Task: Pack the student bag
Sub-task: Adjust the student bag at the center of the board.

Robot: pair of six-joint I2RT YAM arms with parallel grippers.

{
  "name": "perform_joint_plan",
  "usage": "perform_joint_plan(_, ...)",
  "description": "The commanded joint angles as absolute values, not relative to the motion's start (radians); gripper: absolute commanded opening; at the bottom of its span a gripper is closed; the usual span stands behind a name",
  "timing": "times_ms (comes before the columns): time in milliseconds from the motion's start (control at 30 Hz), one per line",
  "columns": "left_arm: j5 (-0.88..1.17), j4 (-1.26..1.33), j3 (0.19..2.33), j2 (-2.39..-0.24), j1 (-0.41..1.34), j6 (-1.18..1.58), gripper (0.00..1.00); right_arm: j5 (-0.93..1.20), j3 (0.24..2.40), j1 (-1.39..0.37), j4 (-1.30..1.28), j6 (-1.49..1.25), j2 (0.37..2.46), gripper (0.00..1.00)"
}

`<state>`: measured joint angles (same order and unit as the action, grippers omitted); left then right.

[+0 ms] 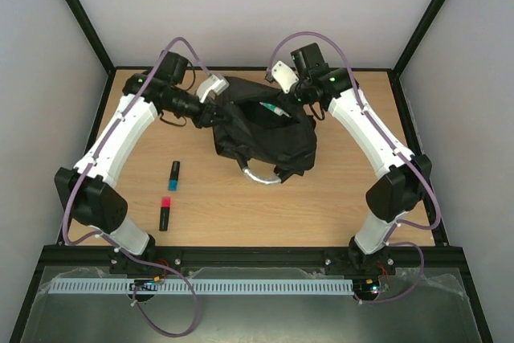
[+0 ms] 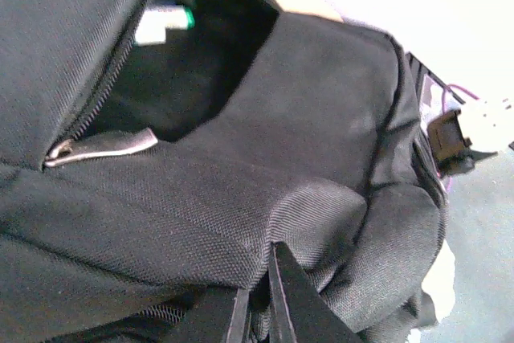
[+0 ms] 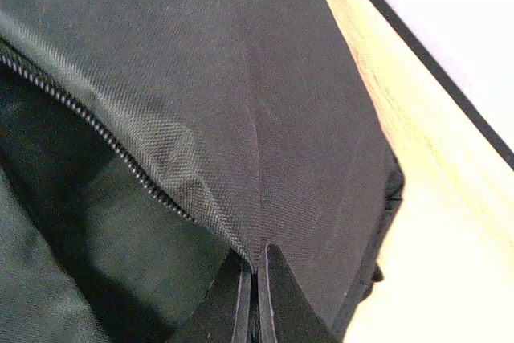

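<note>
A wooden table (image 1: 337, 198) sits between white walls (image 1: 241, 6). One student bag (image 1: 269, 130) lies at its far middle, pinched tight by the left gripper (image 2: 259, 279) and right gripper (image 3: 255, 267). One blue marker (image 1: 174, 171) and one red marker (image 1: 165, 213) lie left of the bag, and one green pen (image 2: 163, 23) is inside it.

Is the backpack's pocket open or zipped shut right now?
Open: the zipper gapes on the backpack, a green-tipped marker visible in the dark interior. The left gripper and right gripper pinch its fabric.

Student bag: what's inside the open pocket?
A white pen with a green end shows inside the open zip pocket of the student bag. The rest of the interior is dark and covered by fabric; anything deeper cannot be seen.
</note>
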<state>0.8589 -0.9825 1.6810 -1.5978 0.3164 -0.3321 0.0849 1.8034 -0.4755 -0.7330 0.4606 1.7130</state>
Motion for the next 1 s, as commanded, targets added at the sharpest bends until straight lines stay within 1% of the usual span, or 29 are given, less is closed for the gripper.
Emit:
perform_joint_plan(0, 0.904, -0.939, 1.551, -1.589, 0.319, -0.364, 0.02, 0.075, 1.773, -0.483, -0.729, 0.463, 1.731, 0.01)
perform_joint_plan(133, 0.878, -0.88, 1.464, -1.539, 0.319, -0.352, 0.02, 0.087, 1.733, -0.483, -0.731, 0.455, 1.723, 0.01)
perform_joint_plan(333, 0.83, -0.866, 1.375, -1.531, 0.318, -0.375, 0.02, 0.09, 1.681, -0.485, -0.719, 0.436, 1.722, 0.01)
perform_joint_plan(400, 0.83, -0.871, 1.401, -1.524, 0.318, -0.373, 0.02, 0.039, 1.711, -0.493, -0.716, 0.444, 1.719, 0.01)
perform_joint_plan(533, 0.834, -0.745, 1.526, -1.465, 0.318, -0.26, 0.02, -0.062, 1.85, -0.506, -0.67, 0.487, 1.697, 0.01)
perform_joint_plan(600, 0.833, -0.717, 1.559, -1.47, 0.319, -0.24, 0.02, -0.1, 1.879, -0.505, -0.656, 0.497, 1.705, 0.01)
perform_joint_plan(700, 0.831, -0.74, 1.547, -1.508, 0.32, -0.256, 0.02, -0.091, 1.82, -0.504, -0.662, 0.483, 1.72, 0.01)
perform_joint_plan(800, 0.828, -0.744, 1.475, -1.516, 0.319, -0.269, 0.02, -0.064, 1.743, -0.511, -0.667, 0.463, 1.718, 0.01)
perform_joint_plan(967, 0.808, -0.75, 1.381, -1.517, 0.323, -0.3, 0.02, -0.171, 1.649, -0.534, -0.62, 0.472, 1.697, 0.01)
